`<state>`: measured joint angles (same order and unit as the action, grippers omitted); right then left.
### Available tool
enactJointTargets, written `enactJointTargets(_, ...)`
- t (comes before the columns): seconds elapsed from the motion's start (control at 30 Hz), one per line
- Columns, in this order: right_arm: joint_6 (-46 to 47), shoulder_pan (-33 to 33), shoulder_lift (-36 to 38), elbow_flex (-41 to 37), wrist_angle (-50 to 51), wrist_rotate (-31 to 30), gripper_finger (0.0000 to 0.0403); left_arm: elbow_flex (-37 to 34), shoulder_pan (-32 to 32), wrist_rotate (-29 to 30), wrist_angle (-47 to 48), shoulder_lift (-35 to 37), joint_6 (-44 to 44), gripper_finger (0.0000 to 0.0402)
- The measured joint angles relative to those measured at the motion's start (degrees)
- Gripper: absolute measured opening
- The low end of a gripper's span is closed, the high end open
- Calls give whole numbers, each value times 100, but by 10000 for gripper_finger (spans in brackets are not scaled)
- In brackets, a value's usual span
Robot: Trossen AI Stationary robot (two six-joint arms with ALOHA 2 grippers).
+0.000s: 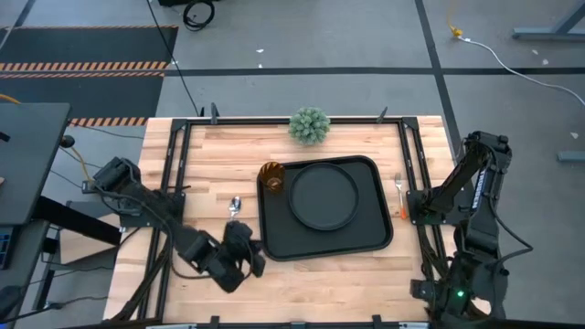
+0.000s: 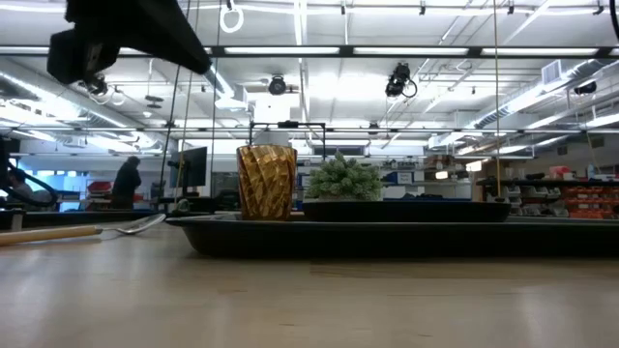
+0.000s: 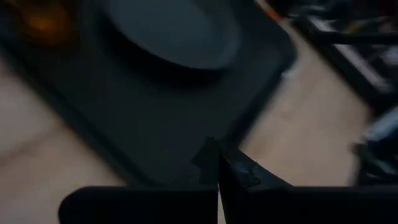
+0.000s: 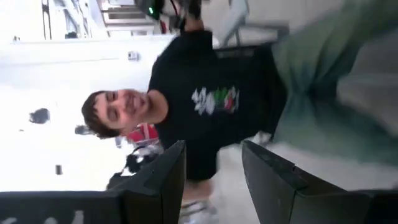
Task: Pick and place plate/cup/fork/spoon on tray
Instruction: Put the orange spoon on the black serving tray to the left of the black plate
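Observation:
The black rectangular tray (image 1: pixel 274 239) lies in the middle of the table. The round black plate (image 1: pixel 324 196) lies flat in it. The amber cup (image 1: pixel 271 176) stands upright at the tray's far left corner and also shows in the low view (image 2: pixel 266 182). The spoon (image 1: pixel 235 206) lies flat on the table left of the tray. The fork (image 1: pixel 399 196) lies on the table right of the tray. My left gripper (image 3: pixel 217 167) is shut and empty, above the tray's near left corner (image 1: pixel 239 247). My right gripper (image 4: pixel 211 155) is open and empty, held up at the table's right edge.
A small green plant (image 1: pixel 310 126) stands at the table's far edge behind the tray. Black frame rails run along the table's left and right sides. A person in a black shirt (image 4: pixel 211 93) shows in the right wrist view, beyond the table.

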<state>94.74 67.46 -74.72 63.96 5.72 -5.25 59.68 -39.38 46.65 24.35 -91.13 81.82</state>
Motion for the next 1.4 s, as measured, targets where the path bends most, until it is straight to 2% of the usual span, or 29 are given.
enactJointTargets(0.13, -1129, -173, -22, 0, 75, -48, 164, 0, -169, -190, -533, -264, -129, 1)
enactJointTargets(0.2, -1570, -282, -22, 0, 150, -542, 164, 0, -220, -213, -358, -368, 31, 1)
enactJointTargets(0.3, -2003, -474, -24, 0, 76, -1496, 164, 0, -219, -287, 584, -378, 539, 1)
enactJointTargets(0.37, -2076, -634, -24, 0, 1, -1882, 164, -1, -140, -367, 1425, -364, 919, 1)
enactJointTargets(0.53, -3360, -977, -24, 0, 91, -1896, 164, 0, 92, -804, 3361, -274, 1835, 21)
enactJointTargets(0.63, -3777, -1061, -24, 0, 212, -1962, 164, -2, 235, -1169, 4008, -273, 2162, 48)
enactJointTargets(0.77, -3919, -1061, -24, 2, 337, -2017, 164, -4, 349, -1342, 3993, -315, 2124, 101)
enactJointTargets(1.0, -3748, -973, -24, 2, 679, -2003, 164, -7, 589, -1764, 3962, -693, 2059, 225)
enactJointTargets(1.1, -3797, -940, -24, 2, 703, -2003, 164, -7, 727, -1815, 3929, -842, 2053, 265)
enactJointTargets(1.23, -3773, -942, -24, 2, 752, -1891, 164, -7, 880, -1832, 3771, -955, 1905, 282)
enactJointTargets(1.33, -3726, -940, -24, 2, 743, -1813, 164, -83, 983, -1832, 3707, -1049, 1779, 273)
enactJointTargets(1.4, -3727, -923, -24, 2, 736, -1811, 164, -393, 1062, -1861, 3327, -1047, 1775, 264)
